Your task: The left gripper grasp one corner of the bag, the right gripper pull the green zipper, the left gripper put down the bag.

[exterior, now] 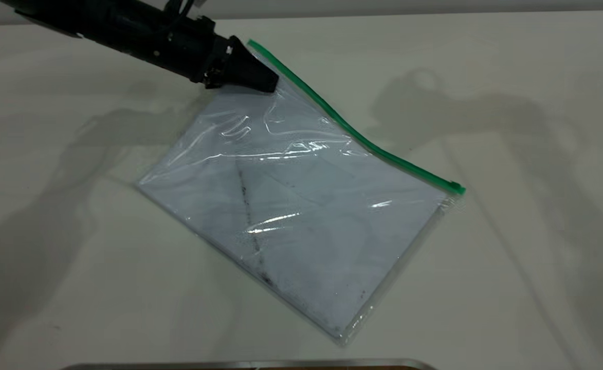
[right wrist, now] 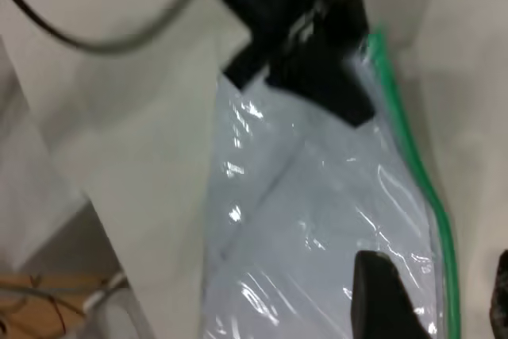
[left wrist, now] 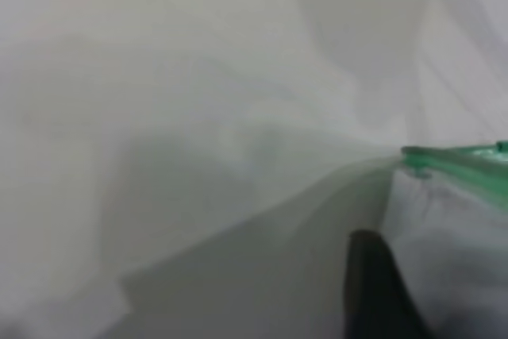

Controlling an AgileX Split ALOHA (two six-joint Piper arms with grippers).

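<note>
the left gripper [exterior: 266, 82] reaches in over the pale counter [exterior: 512, 267] from the far left corner of the exterior view; its black wedge jaws are apart and still opening, over the bag [exterior: 301, 216] at the corner nearest the upper end of the green zipper [exterior: 355, 133]; the plastic just under the jaws is drawn up into folds and creases, while the bulk of the bag lies flat on the counter, spreading away from the left gripper toward the near side; the white paper inside shows a dark diagonal smudge line well away from that corner; the green zipper starts just beside the left gripper and runs along the bag's long edge, bending slightly on the way, to the far corner, where the darker slider tab [exterior: 455, 187] sits at the strip's end, well apart from the jaws; in the left wrist view one dark fingertip [left wrist: 373, 283] shows near the green strip [left wrist: 456, 160] and wrinkled plastic; the right gripper is out of the exterior view; in the right wrist view it [right wrist: 444, 295] hangs above the bag [right wrist: 317, 220], one dark finger [right wrist: 385, 291] over the plastic and the edge of the other beyond the green zipper [right wrist: 405, 132], so the jaws stand spread with the strip between them and hold nothing; the left gripper [right wrist: 349, 105] shows farther off in that view, at the bag's corner.
</note>
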